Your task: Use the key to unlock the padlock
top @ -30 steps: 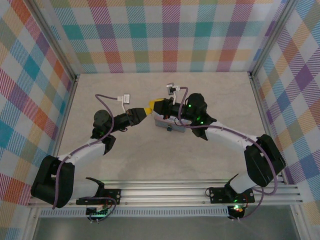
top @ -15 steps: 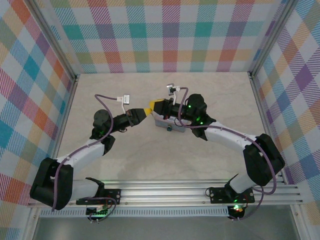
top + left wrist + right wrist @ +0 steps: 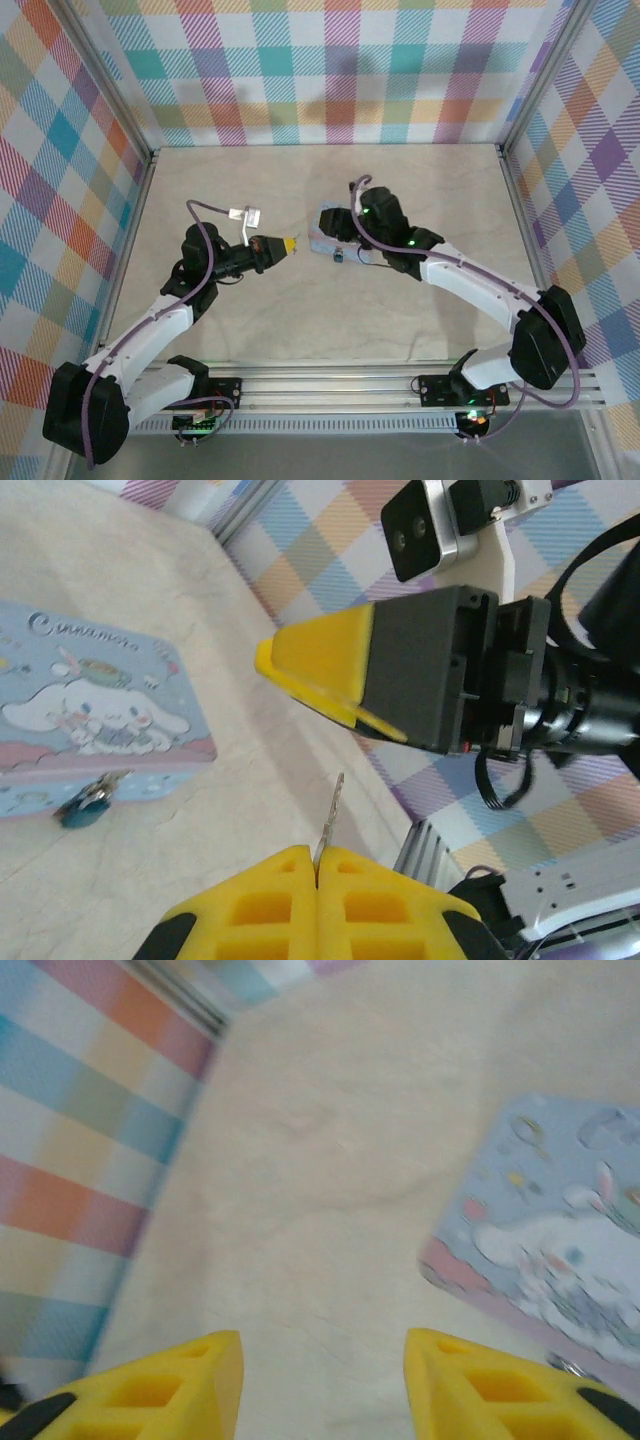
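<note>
The left hand [image 3: 316, 858] is clenched on the key [image 3: 334, 808]. Its yellow pads [image 3: 250, 905] are pressed together w/ the thin blade sticking straight out past the tips. So the key's long axis runs along the hand's own axis, toward 12 o'clock in the left wrist view.

From there the padlock [image 3: 88, 802] lies off that line, at approx. 10 o'clock. It sits low by the table [image 3: 300, 320], touching the near edge of the tin [image 3: 90, 710], where it seems to hang from the clasp. In the top view the padlock is at approx. 3 o'clock from the left hand, near but apart.

The right hand [image 3: 322, 1345] is released, fingers [image 3: 150, 1390] wide w/ nothing btwn them, and the tin lies at approx. 2 o'clock in its wrist view. It is the nearer of the two to the padlock, yet the key is in the left.

Judgement: the next move turns on swinging the blade round toward the padlock's keyway, whose facing is too small to tell. The right hand would prob. steady the padlock's body.
</note>
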You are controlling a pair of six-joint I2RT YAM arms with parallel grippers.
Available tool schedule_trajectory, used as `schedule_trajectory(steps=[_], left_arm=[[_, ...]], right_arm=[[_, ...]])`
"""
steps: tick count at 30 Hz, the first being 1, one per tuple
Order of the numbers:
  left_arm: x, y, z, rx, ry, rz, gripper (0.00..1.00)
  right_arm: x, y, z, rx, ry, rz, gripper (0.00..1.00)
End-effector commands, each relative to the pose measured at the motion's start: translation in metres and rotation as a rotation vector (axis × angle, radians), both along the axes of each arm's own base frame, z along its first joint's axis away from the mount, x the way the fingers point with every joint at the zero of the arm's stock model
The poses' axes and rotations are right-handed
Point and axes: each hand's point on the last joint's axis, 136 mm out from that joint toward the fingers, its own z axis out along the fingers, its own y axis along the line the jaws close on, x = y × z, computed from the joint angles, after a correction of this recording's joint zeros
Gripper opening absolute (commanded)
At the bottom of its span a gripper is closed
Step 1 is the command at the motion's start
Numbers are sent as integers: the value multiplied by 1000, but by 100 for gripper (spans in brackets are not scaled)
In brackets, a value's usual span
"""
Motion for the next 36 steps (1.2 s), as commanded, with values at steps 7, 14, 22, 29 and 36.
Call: schedule_trajectory(steps=[7, 14, 22, 29, 36], left_arm=[[-10, 12, -44, 137, 43, 27, 0], [-17, 14, -63, 167, 67, 37, 0], [-18, 14, -72, 189, 72, 35, 0], [-19, 14, -77, 200, 79, 26, 0], [-23, 13, -82, 212, 87, 14, 0]], right_arm=[[-20, -20, -134, -489, 219, -222, 53], [1, -22, -154, -574, 177, -308, 54], [20, -18, -166, -597, 147, -351, 54], [33, -21, -172, -608, 137, -401, 50], [45, -25, -181, -587, 145, -440, 47]])
